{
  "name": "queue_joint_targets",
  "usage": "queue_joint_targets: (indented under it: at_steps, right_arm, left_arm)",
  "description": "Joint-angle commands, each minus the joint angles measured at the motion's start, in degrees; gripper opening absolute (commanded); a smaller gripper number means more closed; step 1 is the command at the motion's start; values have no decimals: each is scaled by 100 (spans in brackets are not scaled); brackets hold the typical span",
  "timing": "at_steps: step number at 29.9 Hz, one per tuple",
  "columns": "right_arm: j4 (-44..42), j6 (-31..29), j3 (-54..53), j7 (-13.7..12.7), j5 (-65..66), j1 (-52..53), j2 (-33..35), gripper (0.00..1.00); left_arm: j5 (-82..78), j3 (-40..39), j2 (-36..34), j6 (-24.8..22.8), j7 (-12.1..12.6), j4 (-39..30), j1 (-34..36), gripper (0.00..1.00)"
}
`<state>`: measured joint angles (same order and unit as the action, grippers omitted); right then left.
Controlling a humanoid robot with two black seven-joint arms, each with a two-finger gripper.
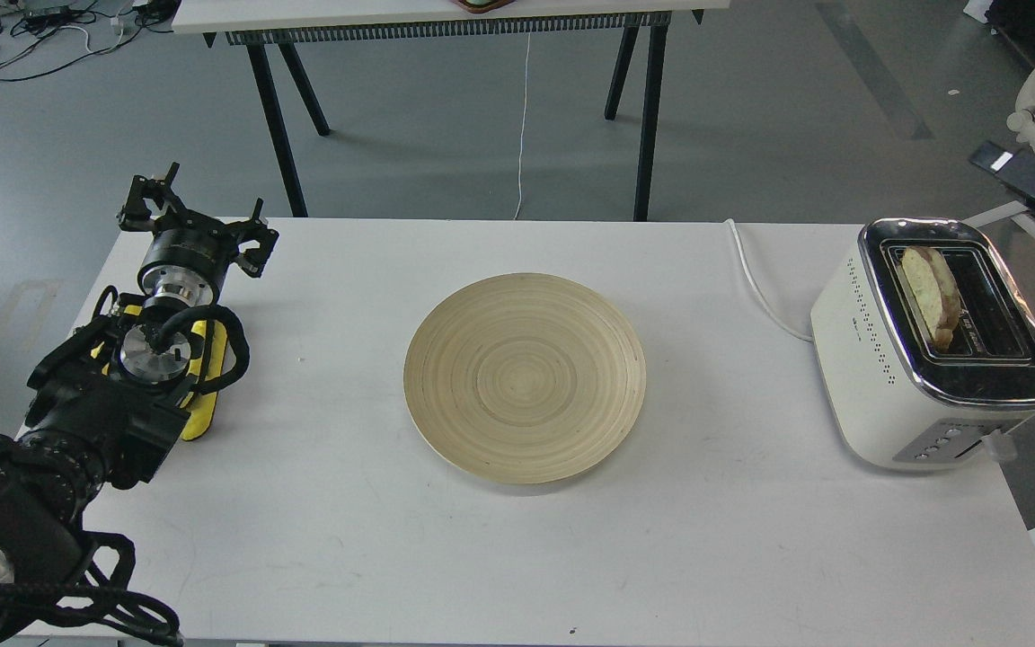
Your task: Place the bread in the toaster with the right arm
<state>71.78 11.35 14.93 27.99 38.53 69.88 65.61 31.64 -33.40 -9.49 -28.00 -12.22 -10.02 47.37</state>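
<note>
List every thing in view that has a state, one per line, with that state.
Square slice of speckled bread: standing tilted in the toaster's left slot, top sticking out.
White two-slot toaster with chrome top: upright, right slot empty.
Round wooden plate: empty, flat on the white table.
Left black claw: open, holding nothing.
Right claw: open, partly in view.

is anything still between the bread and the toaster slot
Nothing visible. The bread already sits in the left slot of the toaster, its top edge sticking up above the chrome. The right slot looks empty. The wooden plate is bare, and the right pincer is partly in view.
</note>
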Motion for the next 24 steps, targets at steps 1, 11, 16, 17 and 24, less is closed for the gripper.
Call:
queue_joint_targets:
  at_steps: [1,11,16,17,24]
  right_arm:
    - [-94,-1,-708,1,-501,149,-554,99]
    - [-1420,-886,-1815,1,-4457,-921,-3289,99]
    - [-2106,-1959,-2836,1,-4591,-1950,-4203,99]
    - [-2272,-2161,-2916,1,-4626,-2073,-4379,99]
    - [-2705,-2673,-2952,1,-4670,-2391,-4855,99]
  left_arm:
    - [0,0,0,0,0,0,0,100]
    - [0,0,0,0,0,0,0,100]
    - [0,0,0,0,0,8,0,100]
    - [0,0,0,0,0,0,0,100]
    - [0,0,0,0,0,0,0,100]
